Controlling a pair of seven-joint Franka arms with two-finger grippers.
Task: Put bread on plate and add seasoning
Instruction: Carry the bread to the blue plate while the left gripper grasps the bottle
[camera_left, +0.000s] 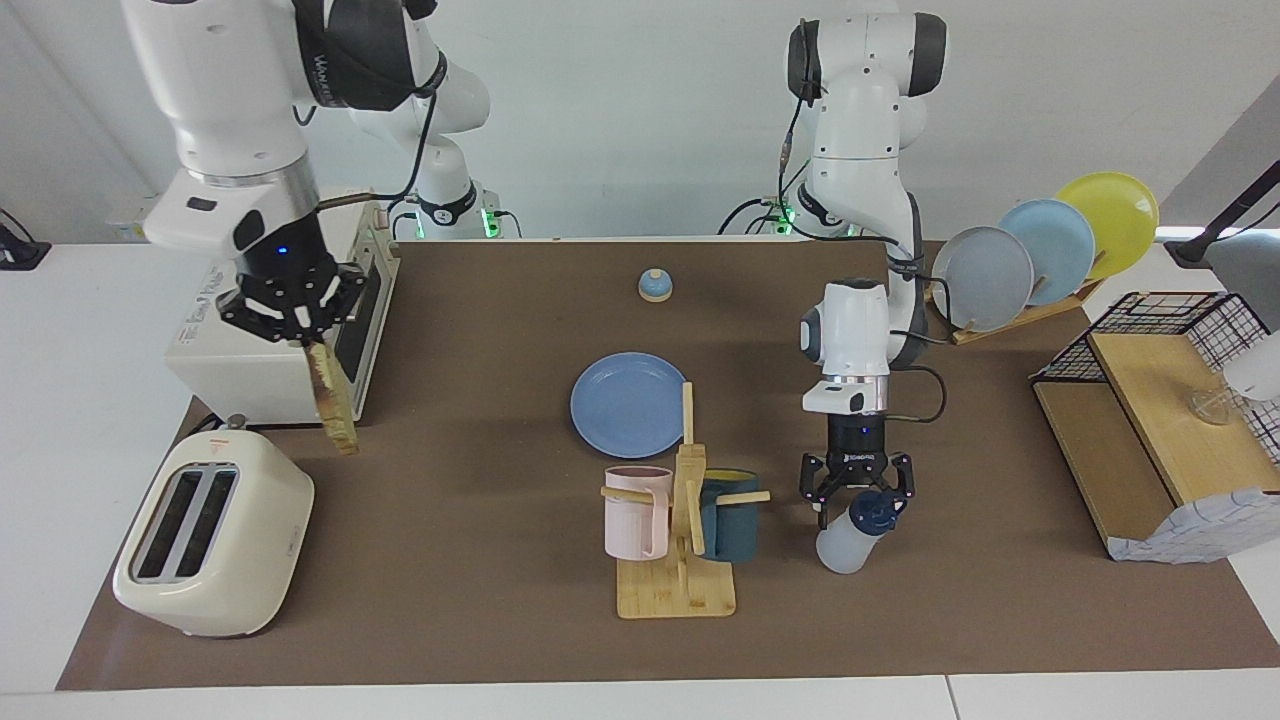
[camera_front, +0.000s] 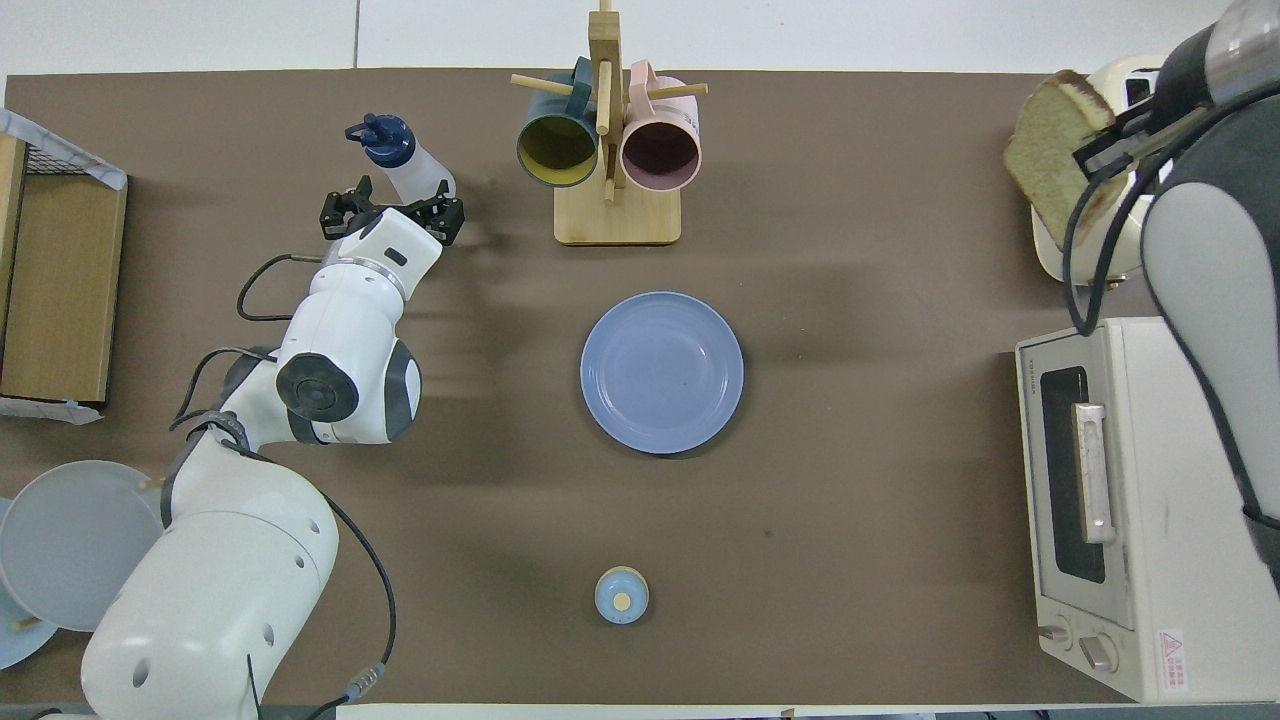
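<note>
Your bread (camera_left: 333, 404) hangs edge-down in the air, pinched by its top edge in the right gripper (camera_left: 297, 328), its flat faces upright and its long side running downward. It is over the bare table between the toaster (camera_left: 215, 533) and the oven (camera_left: 285, 330), clear of the toaster's slots. The plate (camera_left: 627, 404) lies flat in the middle of the table, well apart from the bread, toward the left arm's end from it. That is the relation your next move turns on: you must carry the slice sideways along the table toward the plate and, I judge, tip it flat before you let go, since it hangs upright now. The right gripper's fingers are closed tight on the crust, and nothing else touches the slice.

The seasoning (camera_left: 858, 533) stands near the mug rack (camera_left: 679, 530), farther from the robots than the plate. Your left gripper (camera_left: 857, 487) is low at its white body, fingers spread wide to either side, gripping nothing yet. The left arm is plainly the nearer one for the bottle.
</note>
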